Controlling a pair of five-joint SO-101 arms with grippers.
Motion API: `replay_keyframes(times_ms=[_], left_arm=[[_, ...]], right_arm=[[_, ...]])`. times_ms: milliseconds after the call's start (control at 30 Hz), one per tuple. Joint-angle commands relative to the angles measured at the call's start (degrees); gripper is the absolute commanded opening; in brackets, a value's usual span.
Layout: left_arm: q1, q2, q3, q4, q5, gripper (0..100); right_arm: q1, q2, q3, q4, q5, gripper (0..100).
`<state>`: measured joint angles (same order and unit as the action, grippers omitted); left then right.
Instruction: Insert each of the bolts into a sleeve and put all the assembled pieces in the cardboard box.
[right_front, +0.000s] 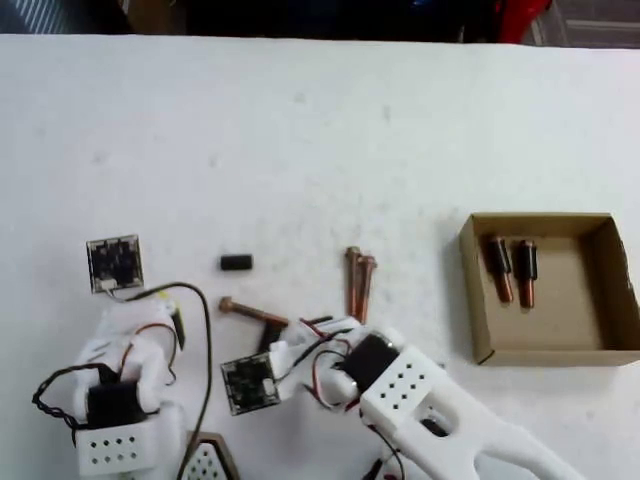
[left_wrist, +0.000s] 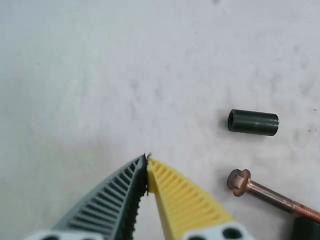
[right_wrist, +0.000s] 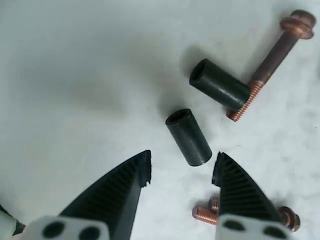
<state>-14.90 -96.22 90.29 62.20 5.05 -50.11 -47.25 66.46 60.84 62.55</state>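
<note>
High view: cardboard box at right of table, two assembled pieces inside; loose sleeve and bolts well left, not yet paired. Left wrist view: left gripper fingers pressed together, idle near that sleeve. Right wrist view: right gripper fingers spread about the end of a second sleeve, seemingly lined up to grasp.

Left wrist view: bolt shank runs off frame, sleeve at its tip mostly cropped. Right wrist view: two bolts half hidden behind one finger of the right gripper.
</note>
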Motion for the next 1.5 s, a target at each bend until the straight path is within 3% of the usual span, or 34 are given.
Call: replay_keyframes(times_ms=[0,300,533,900,1167,1467], left_arm=[[-0.5,-0.6,-2.5,-0.3,-0.4,2],[-0.6,-0.6,-2.4,-0.4,-0.4,2],[-5.7,-0.6,-2.5,-2.2,-0.4,2],[-5.7,-0.6,-2.5,-2.2,-0.4,2],[-5.7,-0.6,-2.5,-2.2,-0.4,2],[-5.7,-0.6,-2.3,-2.4,-0.4,2]], right_arm=[[-0.2,-1.0,-0.3,-1.1,1.1,19.0],[-1.1,-0.9,2.1,-8.0,1.4,18.7],[-4.0,-0.9,3.5,-9.3,-1.8,18.7],[-3.9,-0.8,4.3,-9.3,-1.8,18.7],[-3.8,-0.8,8.4,-15.3,-1.8,18.7],[1.7,-0.8,8.4,-15.3,-1.4,18.7]])
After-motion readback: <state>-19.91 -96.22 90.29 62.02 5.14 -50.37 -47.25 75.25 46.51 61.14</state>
